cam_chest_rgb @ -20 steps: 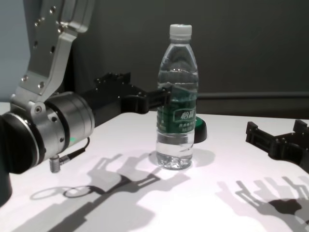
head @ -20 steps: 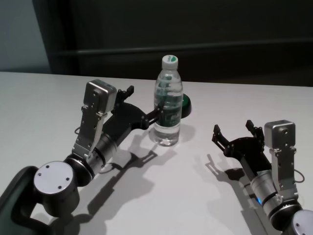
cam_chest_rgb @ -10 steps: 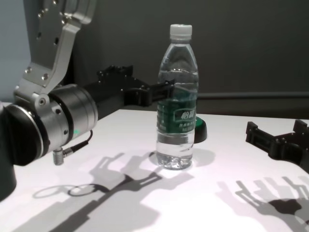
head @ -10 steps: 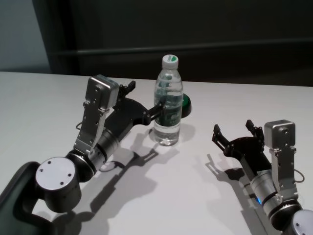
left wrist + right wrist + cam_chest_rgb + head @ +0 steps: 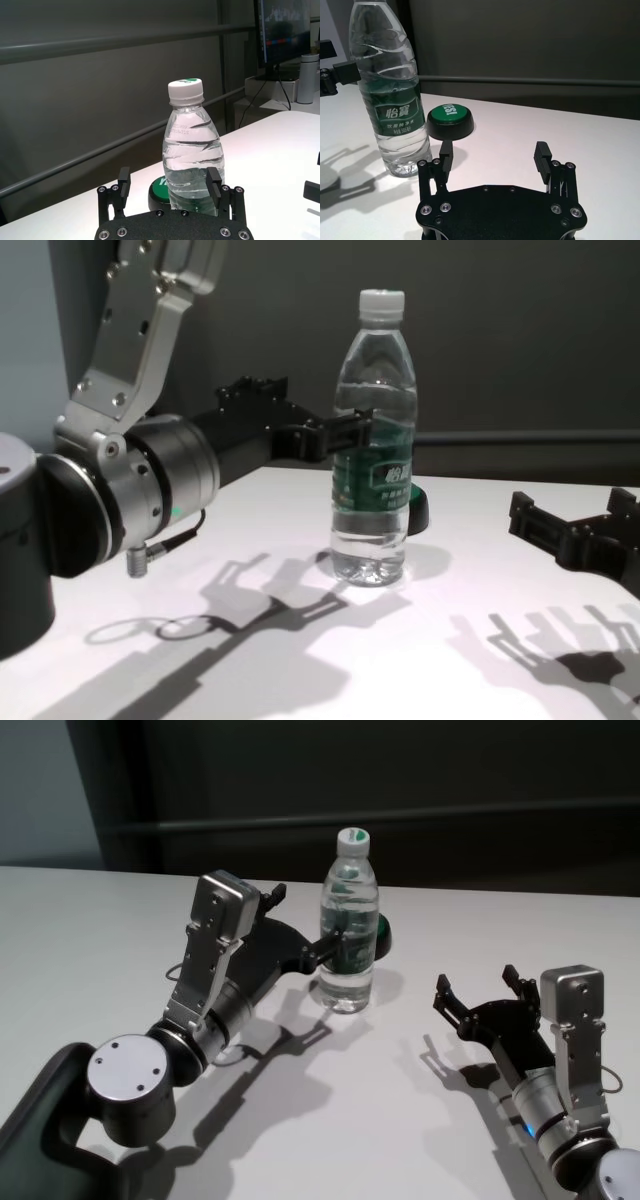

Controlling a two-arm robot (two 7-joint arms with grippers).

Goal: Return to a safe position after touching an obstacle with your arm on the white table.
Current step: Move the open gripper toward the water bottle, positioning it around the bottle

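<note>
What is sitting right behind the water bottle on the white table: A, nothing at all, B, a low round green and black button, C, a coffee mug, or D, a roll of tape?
B: the right wrist view shows a low black button with a green top just behind the water bottle on the white table, and the head view shows it peeking out behind the bottle too.

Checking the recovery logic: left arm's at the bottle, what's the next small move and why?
Probably back the left end effector straight away from the bottle. Its open finger lies against the bottle's side, and the bottle stands upright on the white table, so retreating along the approach line should avoid tipping it.
</note>
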